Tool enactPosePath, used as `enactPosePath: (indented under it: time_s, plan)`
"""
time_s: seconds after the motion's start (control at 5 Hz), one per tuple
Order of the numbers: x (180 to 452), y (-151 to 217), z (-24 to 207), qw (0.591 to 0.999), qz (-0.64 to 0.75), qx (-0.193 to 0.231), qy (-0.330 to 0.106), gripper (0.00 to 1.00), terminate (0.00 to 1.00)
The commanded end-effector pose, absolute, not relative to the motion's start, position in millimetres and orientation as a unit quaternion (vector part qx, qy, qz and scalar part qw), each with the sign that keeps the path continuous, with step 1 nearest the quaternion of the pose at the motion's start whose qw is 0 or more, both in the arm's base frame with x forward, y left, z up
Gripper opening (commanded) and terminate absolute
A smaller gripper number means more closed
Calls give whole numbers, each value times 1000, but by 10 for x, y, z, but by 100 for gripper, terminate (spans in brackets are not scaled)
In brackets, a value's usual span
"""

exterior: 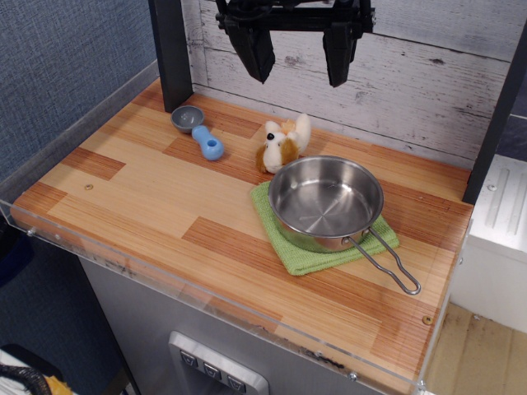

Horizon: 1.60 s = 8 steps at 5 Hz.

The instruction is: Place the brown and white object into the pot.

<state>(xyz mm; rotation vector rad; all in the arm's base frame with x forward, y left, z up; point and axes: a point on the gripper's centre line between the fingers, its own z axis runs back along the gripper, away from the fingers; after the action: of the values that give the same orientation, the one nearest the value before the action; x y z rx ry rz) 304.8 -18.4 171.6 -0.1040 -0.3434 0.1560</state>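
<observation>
The brown and white object (282, 143), a small plush animal with a fluffy white tail, stands upright on the wooden table just behind the pot. The pot (326, 202), a shallow shiny steel pan with a long wire loop handle pointing front right, sits empty on a green cloth (298, 251). My gripper (298, 70) hangs high at the back, above the plush toy, its two black fingers (254, 51) spread wide apart and holding nothing.
A blue and grey plastic scoop (200, 132) lies at the back left. A dark post (171, 53) stands at the back left corner. A clear acrylic rim (206, 295) edges the table. A white plank wall (428, 78) closes the back.
</observation>
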Motion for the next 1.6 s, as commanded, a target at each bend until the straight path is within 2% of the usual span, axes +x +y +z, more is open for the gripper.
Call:
enactPosePath:
  time_s: [0.0, 0.4, 0.6, 0.8, 1.4]
  plan:
    - [3048, -184, 1716, 981, 78, -52, -171, 100, 0]
    - [3401, 335, 1727, 971, 118, -47, -204, 100, 0]
    - [3489, 510, 1600, 971, 130, -33, -199, 100, 0]
    - [3566, 527, 1434, 973, 123, -17, -194, 100, 0]
    - [3945, 453, 929, 974, 131, -25, -182, 100, 0]
